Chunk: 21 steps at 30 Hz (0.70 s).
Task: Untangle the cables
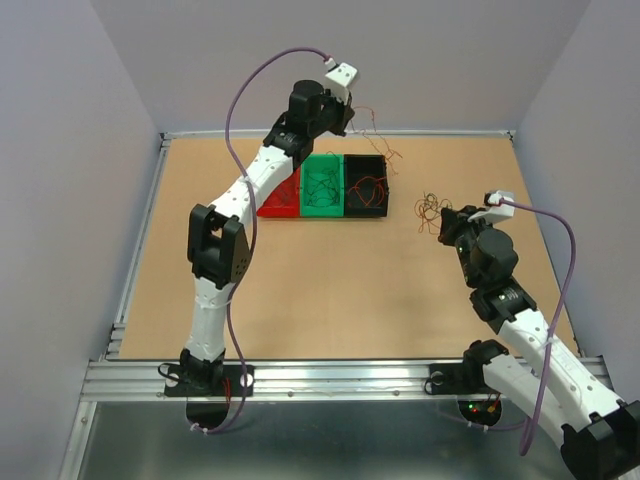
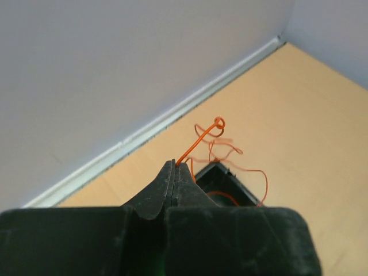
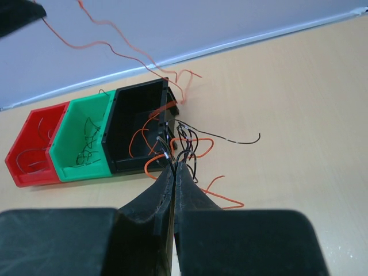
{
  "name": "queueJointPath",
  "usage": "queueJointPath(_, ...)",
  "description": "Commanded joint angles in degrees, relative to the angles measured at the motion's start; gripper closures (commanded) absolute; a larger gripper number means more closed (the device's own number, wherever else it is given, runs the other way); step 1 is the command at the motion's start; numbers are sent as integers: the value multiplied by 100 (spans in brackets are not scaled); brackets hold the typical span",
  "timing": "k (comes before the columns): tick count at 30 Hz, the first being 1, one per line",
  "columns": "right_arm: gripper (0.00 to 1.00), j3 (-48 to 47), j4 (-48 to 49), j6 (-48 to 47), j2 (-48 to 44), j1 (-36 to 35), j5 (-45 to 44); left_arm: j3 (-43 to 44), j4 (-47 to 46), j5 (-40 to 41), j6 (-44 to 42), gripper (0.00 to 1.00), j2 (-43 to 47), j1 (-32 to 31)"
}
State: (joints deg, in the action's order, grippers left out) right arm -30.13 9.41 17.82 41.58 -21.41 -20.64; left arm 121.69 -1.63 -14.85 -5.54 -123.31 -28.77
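Left gripper (image 2: 174,167) fills the bottom of its wrist view, jaws clenched on one orange cable (image 2: 198,137). That strand rises from the tips into a small loop in mid-air. One corner of the black bin (image 2: 224,177) shows just below, with the counter (image 2: 305,109) beyond. The clump is not visible here.

Right wrist view: right gripper (image 3: 174,168) pinched tight on the cables (image 3: 179,141), a clump of orange and dark strands at its tips, some trailing on the counter. This view shows thin wires inside the green bin (image 3: 80,171) and red bin (image 3: 37,179), plus an orange strand climbing to the upper left.

Top view: bins in a row, red, green, black. Left gripper is raised behind the black bin. Clump and right gripper sit apart from that bin, to its right.
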Motion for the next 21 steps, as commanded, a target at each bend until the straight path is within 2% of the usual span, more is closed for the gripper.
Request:
queueJointPath(1,99,86,210,19,-36,14,-142,-714,-741,193,-360,100,876,21)
queueJointPath(3,99,78,219,28,7,14,-107,-1453,-1327,237,-421,100,1324,39)
queueJointPath(6,99,60,219,54,52,14,-54,-1815,-1691,255,-457,100,1572,30)
queueJointPath(10,99,33,219,98,166,14,-27,-1228,-1420,123,-387,100,1520,30)
queueJointPath(17,99,16,254,134,254,5,69,353,-1024,-395,-79,100,1099,30)
queueJointPath(21,99,25,272,134,254,14,87,558,-1006,-378,-26,100,1168,30)
